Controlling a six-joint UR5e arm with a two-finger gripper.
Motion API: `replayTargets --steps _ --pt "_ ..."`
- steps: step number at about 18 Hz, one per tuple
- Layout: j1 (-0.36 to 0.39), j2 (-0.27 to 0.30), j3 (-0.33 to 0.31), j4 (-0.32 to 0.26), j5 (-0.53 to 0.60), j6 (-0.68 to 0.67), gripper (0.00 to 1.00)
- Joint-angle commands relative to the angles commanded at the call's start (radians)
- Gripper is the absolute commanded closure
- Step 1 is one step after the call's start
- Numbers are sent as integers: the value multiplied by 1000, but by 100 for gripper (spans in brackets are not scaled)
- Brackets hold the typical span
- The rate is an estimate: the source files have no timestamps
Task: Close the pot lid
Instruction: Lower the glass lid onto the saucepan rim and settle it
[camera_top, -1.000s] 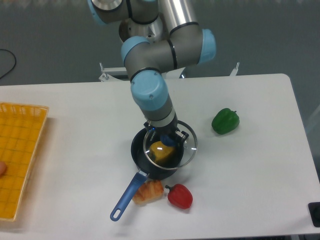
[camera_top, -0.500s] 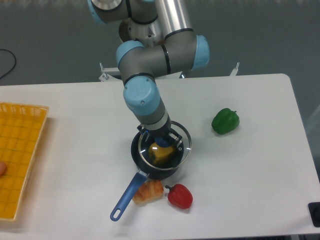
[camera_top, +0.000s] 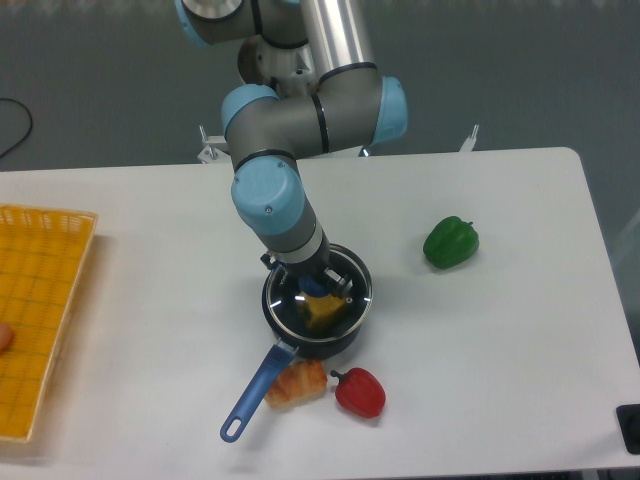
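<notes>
The pot (camera_top: 312, 318) stands near the middle of the desk (camera_top: 520, 330), and its long blue handle points toward the front left corner, ending close to a small croissant (camera_top: 297, 382). Inside the pot a yellow block (camera_top: 320, 311) can be seen through the glass. The pot lid (camera_top: 322, 290) hangs directly over the pot, and its metal rim almost matches the pot's rim; it seems displaced a little to the back right, and it is hard to say if it already touches the rim or floats just above it. The pincer (camera_top: 316, 285) comes down from above onto the centre of the lid and appears clenched on the blue knob, although the wrist hides most of the fingers, so this is a judgement. The relation that matters is vertical: the pot lies straight below the pincer, so probably only a short descent with a small correction toward the front left remains before release. A red pepper (camera_top: 359, 392) lies just beside the croissant, a green pepper (camera_top: 450, 242) is well apart on the right, and a yellow basket (camera_top: 40, 320) lies at the left edge.
</notes>
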Motion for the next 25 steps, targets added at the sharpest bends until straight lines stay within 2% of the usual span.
replayTargets --steps 18,19,20,21,25 --pt "-12 -18 6 9 2 -32 51" --pt "-12 -17 5 9 0 -32 47" --pt "-12 -17 9 9 0 -20 5" --pt "-12 -17 11 9 0 -18 0" --pt "-11 -26 17 8 17 15 0"
